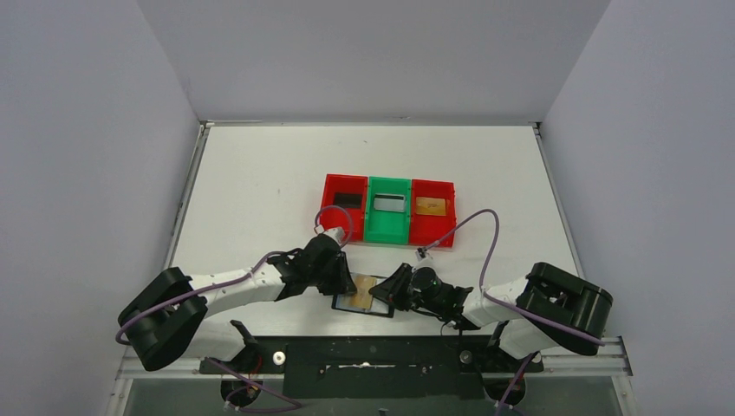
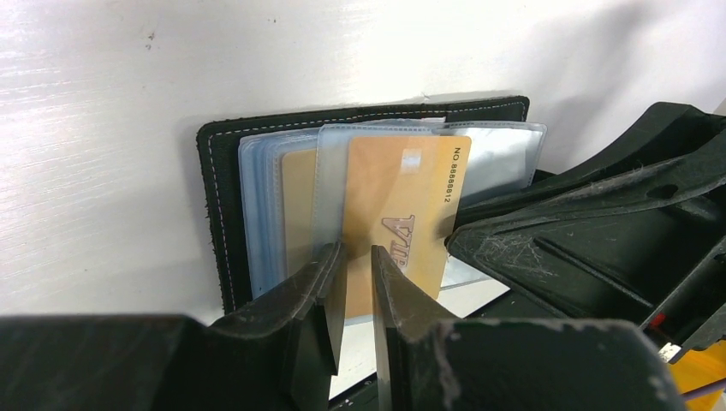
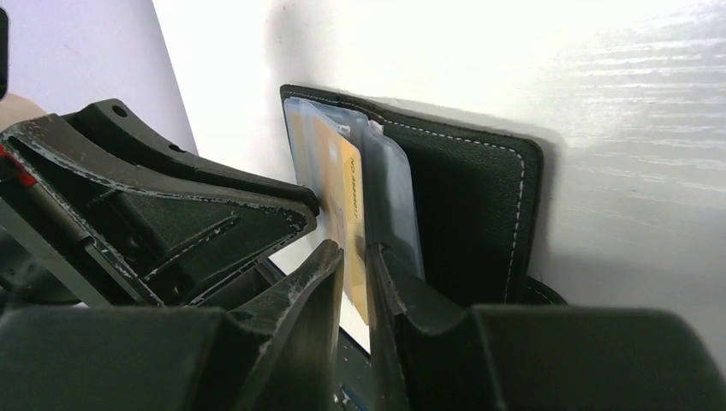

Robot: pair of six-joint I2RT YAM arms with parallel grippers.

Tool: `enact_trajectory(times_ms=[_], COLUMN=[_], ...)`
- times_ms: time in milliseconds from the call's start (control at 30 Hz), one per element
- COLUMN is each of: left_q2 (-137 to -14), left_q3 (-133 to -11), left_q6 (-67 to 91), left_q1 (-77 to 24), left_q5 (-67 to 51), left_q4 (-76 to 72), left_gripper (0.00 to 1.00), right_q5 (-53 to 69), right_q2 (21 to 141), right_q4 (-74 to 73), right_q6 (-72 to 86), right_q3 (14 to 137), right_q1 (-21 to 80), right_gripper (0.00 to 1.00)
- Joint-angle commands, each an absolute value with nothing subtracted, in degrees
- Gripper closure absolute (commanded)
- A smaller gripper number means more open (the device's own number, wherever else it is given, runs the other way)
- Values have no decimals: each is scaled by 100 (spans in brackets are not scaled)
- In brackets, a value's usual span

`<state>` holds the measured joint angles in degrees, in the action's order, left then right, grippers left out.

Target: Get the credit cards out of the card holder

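While L gripper (image 2: 357, 254) holds open fingers over gold plastic credit card (image 2: 402, 197) in open black leather card holder (image 2: 218, 205) — R gripper (image 3: 353, 254) holds fingers at same card.

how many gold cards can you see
3 gold cards. One sticks out of the card holder; one sits in a sleeve behind it; one lies in the right red tray. More may hide in the sleeves.

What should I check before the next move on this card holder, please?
1. Left gripper closed on gold card: not yet.
2. Right gripper clamped on that card's edge: cannot tell.
3. Card free of clear sleeve: cannot tell.
4. Black card holder lies open on table: ok.
5. Second gold card seated in its pocket: ok.
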<state>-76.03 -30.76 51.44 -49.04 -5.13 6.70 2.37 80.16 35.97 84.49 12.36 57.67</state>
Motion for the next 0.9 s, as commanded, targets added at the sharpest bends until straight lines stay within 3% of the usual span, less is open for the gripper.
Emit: enact_trajectory(times_ms=[0,500,733,867], left_q2=[-7521,-7469,-7464,-7438], left_q3=[-3015,-3015,-3030,-3007], left_q6=[5071,5081,5063,5069], left_q1=[-4919,-4921,-4914,-4919], left_q5=[-386,-409,-430,-420], left_q4=[967,993,986,1011], left_gripper=[82,83,83,83], right_q5=[87,267,434,447], right_q2=[8158,8444,8749,8789], right_q4=[3980,4216,4603,4730], right_q6=[8396,8241,8278,8311], right_q3=[1304,1416,1403,1345], right_q1=[5717,5713,5664,5651], right_gripper=[80,81,76,85])
